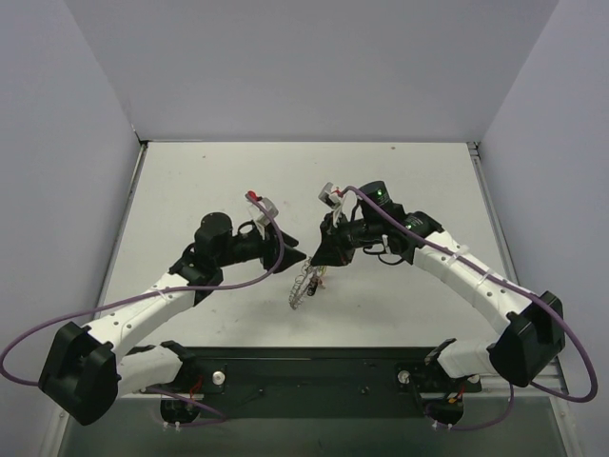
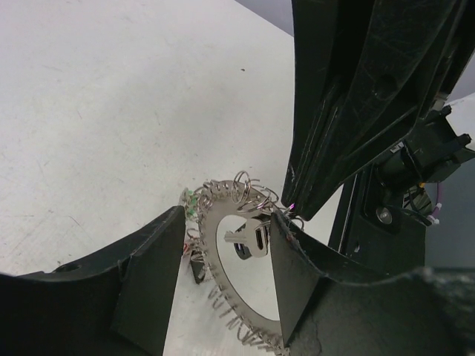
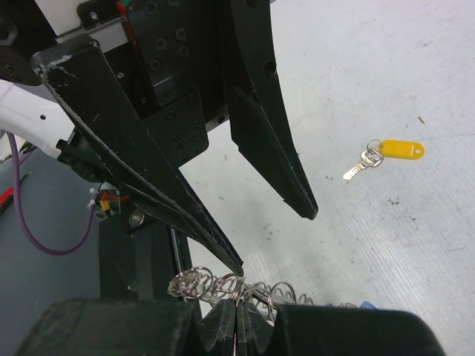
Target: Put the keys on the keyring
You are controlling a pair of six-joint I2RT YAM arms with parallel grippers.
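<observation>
The keyring [image 1: 303, 286], a silvery band edged with wire coils, hangs above the table between both arms. My right gripper [image 3: 239, 304] is shut on a wire loop at the top of the keyring [image 3: 197, 282]. My left gripper [image 2: 226, 222] is open, its fingers pointing towards the keyring [image 2: 215, 222]; one fingertip [image 3: 236, 268] touches the coils. A silver key [image 2: 249, 241] dangles inside the ring, and a green tag [image 2: 191, 199] sits on its left edge. Another key with a yellow head [image 3: 390, 151] lies loose on the table.
The white table [image 1: 190, 190] has grey walls on three sides. Both arms meet near its middle, and purple cables [image 1: 57, 328] trail from each. A black base rail [image 1: 314, 367] runs along the near edge.
</observation>
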